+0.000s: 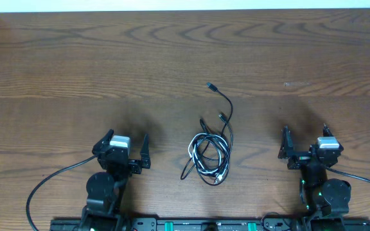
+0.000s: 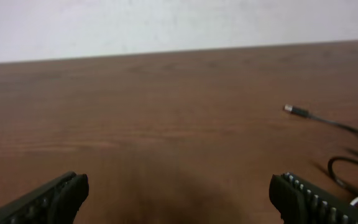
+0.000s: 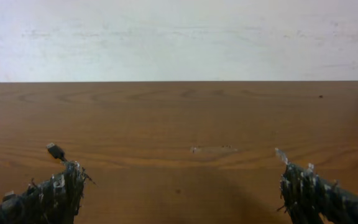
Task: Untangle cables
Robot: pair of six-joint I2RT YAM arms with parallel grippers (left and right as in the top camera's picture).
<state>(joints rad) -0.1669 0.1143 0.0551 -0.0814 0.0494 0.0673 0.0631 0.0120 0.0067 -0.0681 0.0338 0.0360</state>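
Note:
A black cable (image 1: 226, 117) and a white cable (image 1: 194, 149) lie coiled together in a small tangle at the table's middle front. The black one runs up to a plug end (image 1: 210, 85). My left gripper (image 1: 122, 141) stands open to the left of the tangle, touching nothing. My right gripper (image 1: 306, 134) stands open to the right, also apart from it. In the left wrist view the black plug (image 2: 297, 111) and a loop (image 2: 347, 171) lie at the right, beyond my wide-apart fingers (image 2: 179, 196). In the right wrist view, only a plug tip (image 3: 55, 150) shows above the left finger of my gripper (image 3: 180, 190).
The wooden table (image 1: 76, 64) stretches back to a pale wall. Both arm bases and their thick black leads (image 1: 44, 186) sit along the front edge. A small pale scuff (image 3: 211, 149) marks the wood ahead of the right gripper.

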